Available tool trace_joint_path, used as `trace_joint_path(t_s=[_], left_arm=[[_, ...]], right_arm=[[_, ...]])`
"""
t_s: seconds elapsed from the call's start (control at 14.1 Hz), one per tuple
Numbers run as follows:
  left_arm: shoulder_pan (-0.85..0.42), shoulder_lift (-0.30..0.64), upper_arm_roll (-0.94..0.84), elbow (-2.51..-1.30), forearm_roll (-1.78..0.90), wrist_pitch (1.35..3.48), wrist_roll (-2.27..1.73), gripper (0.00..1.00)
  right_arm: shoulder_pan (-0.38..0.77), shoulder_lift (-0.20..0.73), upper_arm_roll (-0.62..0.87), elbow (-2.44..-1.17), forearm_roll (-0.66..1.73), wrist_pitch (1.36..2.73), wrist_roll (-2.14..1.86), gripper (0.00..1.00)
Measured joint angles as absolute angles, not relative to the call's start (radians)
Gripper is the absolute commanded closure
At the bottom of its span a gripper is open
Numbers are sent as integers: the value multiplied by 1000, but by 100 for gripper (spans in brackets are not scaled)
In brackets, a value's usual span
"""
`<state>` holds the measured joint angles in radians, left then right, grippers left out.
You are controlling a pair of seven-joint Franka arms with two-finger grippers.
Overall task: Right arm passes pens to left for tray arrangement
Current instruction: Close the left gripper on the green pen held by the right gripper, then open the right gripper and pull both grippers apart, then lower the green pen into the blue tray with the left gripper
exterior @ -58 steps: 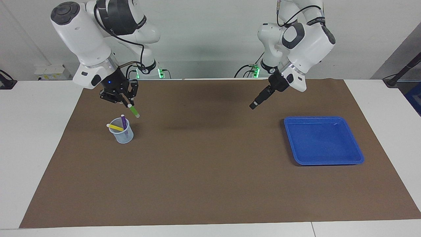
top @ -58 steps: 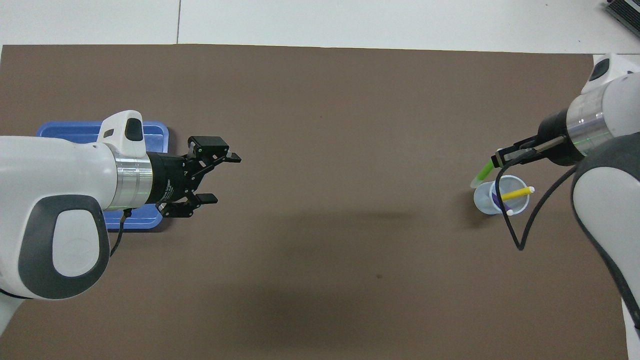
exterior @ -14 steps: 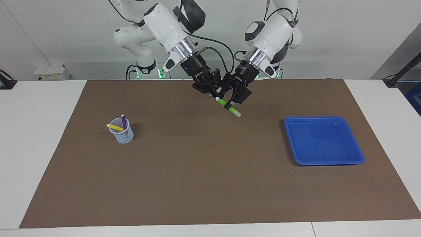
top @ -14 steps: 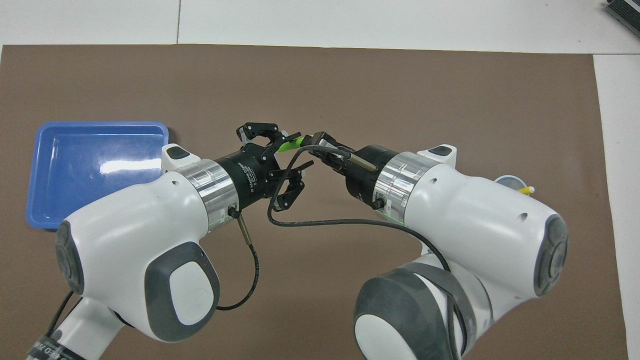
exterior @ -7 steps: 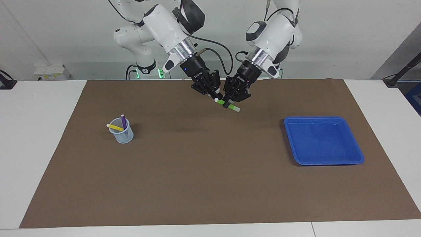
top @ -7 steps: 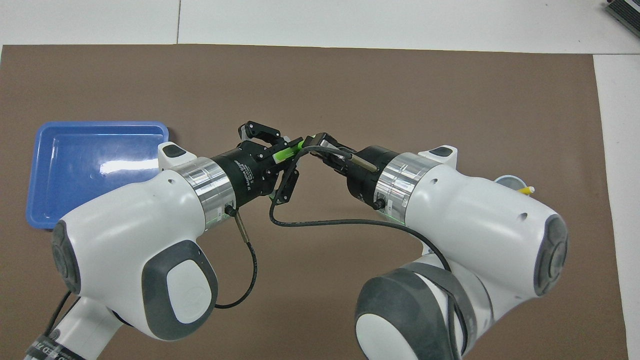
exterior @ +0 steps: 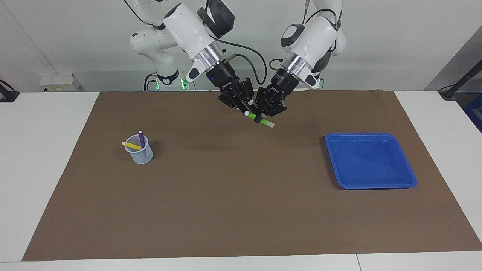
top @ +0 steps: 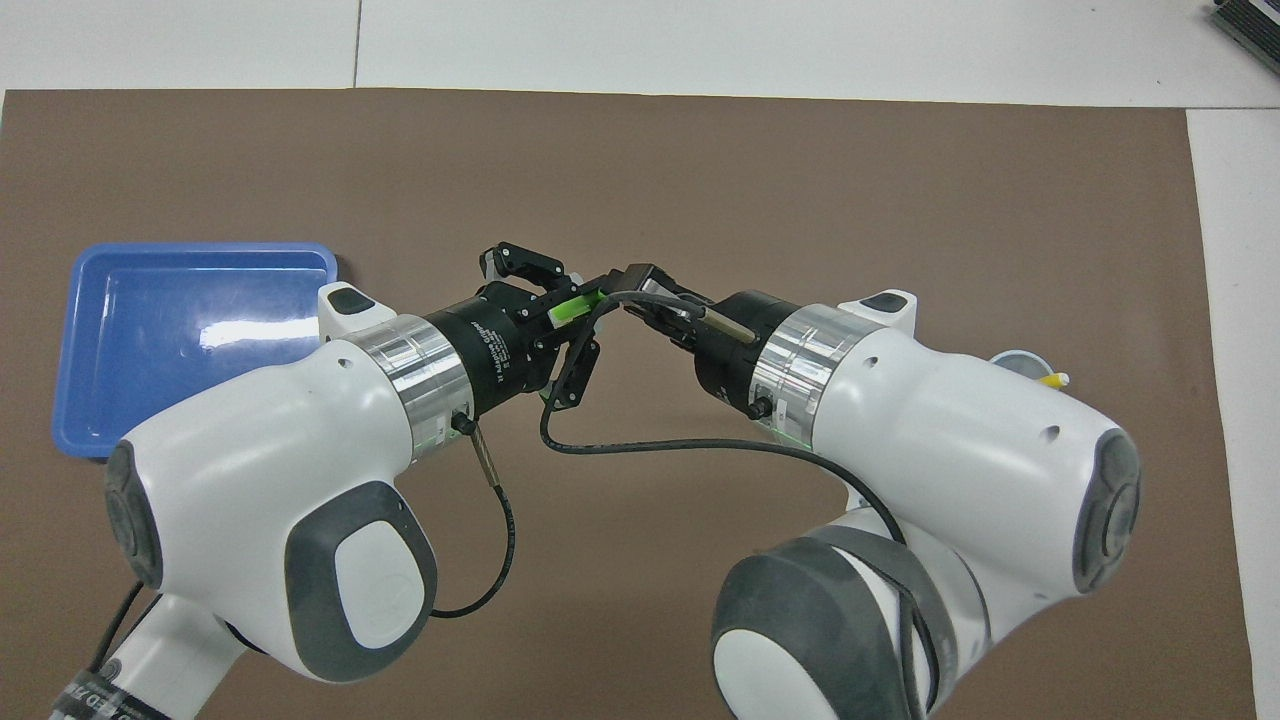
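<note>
The green pen (exterior: 260, 120) hangs in the air above the brown mat (exterior: 241, 210), roughly over the middle of the table's robot-side edge, tilted with its pale end pointing down toward the tray's end. Both grippers meet on it. The left gripper (exterior: 259, 119) has its fingertips clamped together on the pen's middle. The right gripper (exterior: 246, 111) sits at the pen's upper end, and whether its jaws grip the pen or have begun to part I cannot tell from either view.

This looks like the handover itself. To do it well, the right gripper should let go fully and draw straight back along its own axis, away from the pen, so that its fingers do not drag the shaft and twist it in the left grip. The left arm is best kept steady until the right fingers are clear, and only then swung toward the blue tray (exterior: 410, 177), which lies well apart at the left arm's end of the table. The cable (top: 640, 445) looping under the two wrists wants watching during the parting.

The yellow pen (exterior: 131, 145) and purple pen (exterior: 141, 138) wait in the pale mesh cup (exterior: 142, 156) at the right arm's end
</note>
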<state>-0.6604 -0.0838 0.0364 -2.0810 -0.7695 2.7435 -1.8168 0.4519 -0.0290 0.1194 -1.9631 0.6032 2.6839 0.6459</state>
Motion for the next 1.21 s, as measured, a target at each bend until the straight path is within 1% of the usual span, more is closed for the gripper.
trace_joint_path(t_s=[0.14,0.28,0.43,0.64,0.85,0.99,1.21], left_arm=[[-659,-84,40,-2081,-770,2737,-1805,100],[-656,-84,43,-2081,-770,2729,-1781,100],[-635,-84,43,-2080,-769,2698,-1722,100],[-578,-87,45,-2075,-769,2575,-1532,100],[-502,-101,49,-2068,-770,2392,-1281,100],[-443,-113,54,-2059,-768,2269,-1110,100],[-375,-126,57,-2059,-711,2153,-919,100]], right_arm=[[451,-29,117,-1962,603,2678,646,0],[436,-29,115,-1960,600,2635,618,0],[387,-31,112,-1949,593,2524,472,0],[285,-35,106,-1929,559,2335,248,0],[205,-46,102,-1924,394,2163,102,0],[176,-60,101,-1924,267,2051,47,0],[140,-87,101,-1931,84,1906,-54,0]])
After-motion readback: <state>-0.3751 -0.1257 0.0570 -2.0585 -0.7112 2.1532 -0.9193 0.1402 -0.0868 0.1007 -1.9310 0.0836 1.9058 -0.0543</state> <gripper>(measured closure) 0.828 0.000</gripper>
